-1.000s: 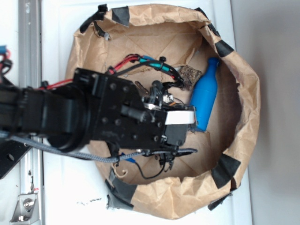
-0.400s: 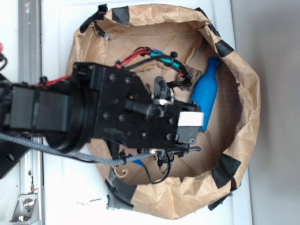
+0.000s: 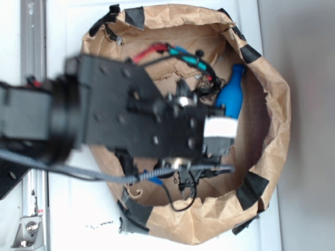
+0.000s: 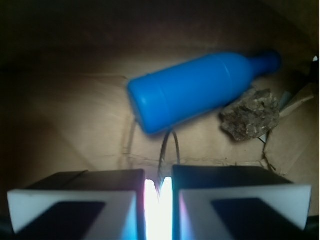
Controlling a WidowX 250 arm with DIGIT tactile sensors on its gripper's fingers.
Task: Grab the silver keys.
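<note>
Inspector: Silver keys (image 4: 169,145): location?

Assessor: Only the thin wire loop shows, in the wrist view, rising from the narrow slit between the gripper (image 4: 159,192) pads, in front of the blue bottle (image 4: 197,90); the keys themselves are hidden.

Inspector: Jaws?

Assessor: Nearly pressed together, pinching the loop.

Inspector: Change?

Assessor: Over the past second the arm rose straight up inside the paper bag (image 3: 272,104). Grasp likely made.

Inspector: Exterior view?

Assessor: Arm hides the keys; the rock lump (image 4: 250,115) shows clearly only from the wrist.
</note>
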